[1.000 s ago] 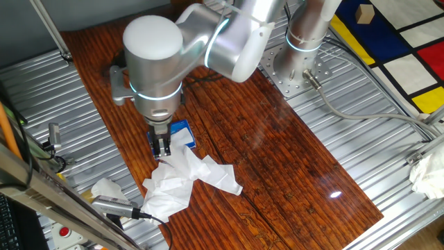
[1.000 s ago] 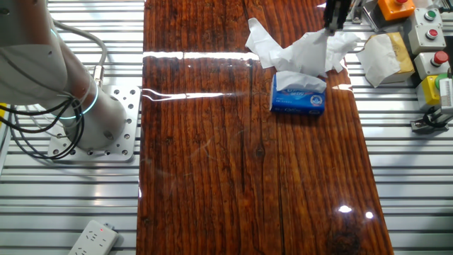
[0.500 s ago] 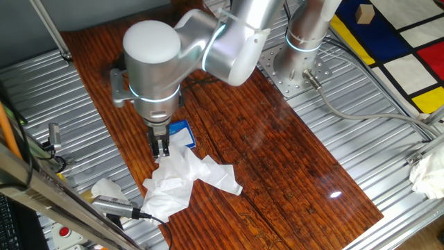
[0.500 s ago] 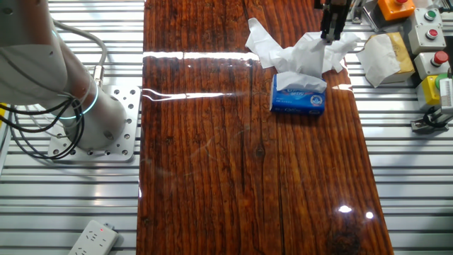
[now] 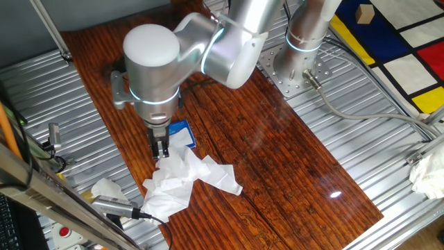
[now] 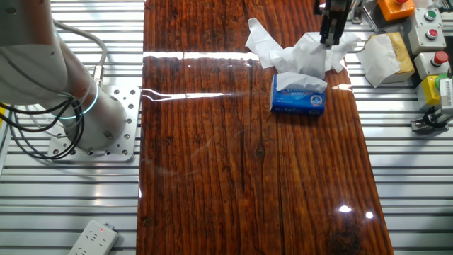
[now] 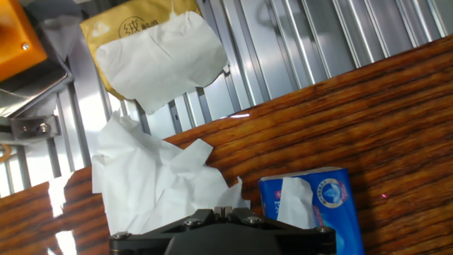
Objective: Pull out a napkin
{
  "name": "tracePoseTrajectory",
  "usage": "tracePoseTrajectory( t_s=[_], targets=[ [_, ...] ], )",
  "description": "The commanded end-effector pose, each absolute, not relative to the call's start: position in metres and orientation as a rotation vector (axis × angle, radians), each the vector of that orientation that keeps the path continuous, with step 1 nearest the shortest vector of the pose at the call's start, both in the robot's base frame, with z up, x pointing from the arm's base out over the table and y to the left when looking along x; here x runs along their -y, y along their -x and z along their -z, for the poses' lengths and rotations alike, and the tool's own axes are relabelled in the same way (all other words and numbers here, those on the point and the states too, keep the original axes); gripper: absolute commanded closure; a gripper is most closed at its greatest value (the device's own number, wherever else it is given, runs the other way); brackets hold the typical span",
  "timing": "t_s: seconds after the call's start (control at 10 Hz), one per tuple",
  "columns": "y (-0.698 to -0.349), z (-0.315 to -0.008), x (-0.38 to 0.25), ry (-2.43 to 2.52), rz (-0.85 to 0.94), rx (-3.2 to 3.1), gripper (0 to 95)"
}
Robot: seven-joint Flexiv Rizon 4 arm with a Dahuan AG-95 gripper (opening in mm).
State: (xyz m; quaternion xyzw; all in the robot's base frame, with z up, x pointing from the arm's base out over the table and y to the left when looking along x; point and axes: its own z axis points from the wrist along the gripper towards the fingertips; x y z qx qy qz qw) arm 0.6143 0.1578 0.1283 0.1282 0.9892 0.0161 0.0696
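Note:
A small blue pack (image 6: 297, 100) with white lettering lies on the wooden table (image 6: 212, 142). It also shows in the other fixed view (image 5: 183, 131) and in the hand view (image 7: 333, 205). The napkin (image 6: 301, 81) pokes out of its slot as a narrow white sheet (image 7: 291, 204). Beside the pack lies a larger heap of loose white tissues (image 6: 297, 48) (image 5: 182, 179) (image 7: 145, 180). My gripper (image 5: 161, 149) (image 6: 330, 35) hangs over that heap, just beside the pack. Its jaws (image 7: 221, 210) are shut, with a white tissue between them.
A tan pack with a white sheet on top (image 6: 383, 57) (image 7: 156, 60) sits on the metal slats past the table edge. Button boxes (image 6: 429, 32) and an orange box (image 7: 21, 35) stand close by. A crumpled tissue (image 5: 107, 189) lies near the cables.
The gripper has moved a little toward the blue pack and lower over the heap. The held tissue has come down with it; the pack has not moved.

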Motion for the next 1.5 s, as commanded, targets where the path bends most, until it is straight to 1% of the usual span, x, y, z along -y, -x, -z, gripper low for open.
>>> tracePoseTrajectory(
  t_s=[0.1,1.1,1.5],
  targets=[
    [-0.615,-0.123,-0.157,-0.385,-0.050,-2.975,95.0],
    [-0.619,-0.095,-0.155,-0.383,-0.052,-2.979,95.0],
    [-0.617,-0.093,-0.153,-0.399,-0.048,-3.086,95.0]
  ],
)
